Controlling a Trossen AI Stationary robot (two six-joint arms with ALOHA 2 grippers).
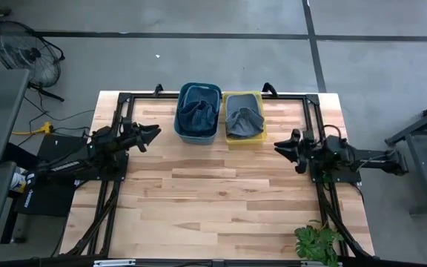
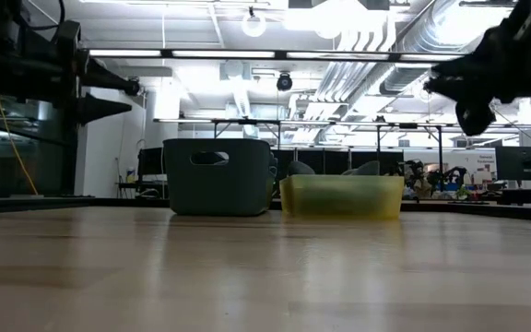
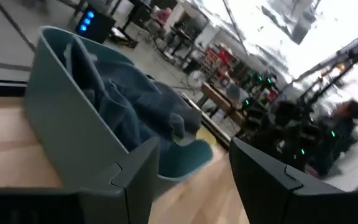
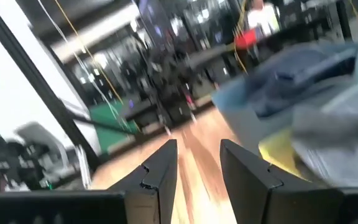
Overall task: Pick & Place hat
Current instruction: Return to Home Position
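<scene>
A blue bin (image 1: 199,113) at the table's far middle holds dark blue hats (image 3: 135,106). A yellow bin (image 1: 243,117) right of it holds grey hats (image 1: 243,120). My left gripper (image 1: 154,133) hangs open and empty above the table, just left of the blue bin. My right gripper (image 1: 279,146) hangs open and empty right of the yellow bin. In the low view both bins (image 2: 219,175) (image 2: 342,195) stand on the far part of the table.
A small green plant (image 1: 316,242) sits at the table's near right corner. A black frame runs along the table's far and side edges (image 1: 124,100). Bare wood (image 1: 221,193) lies between the arms and toward the near edge.
</scene>
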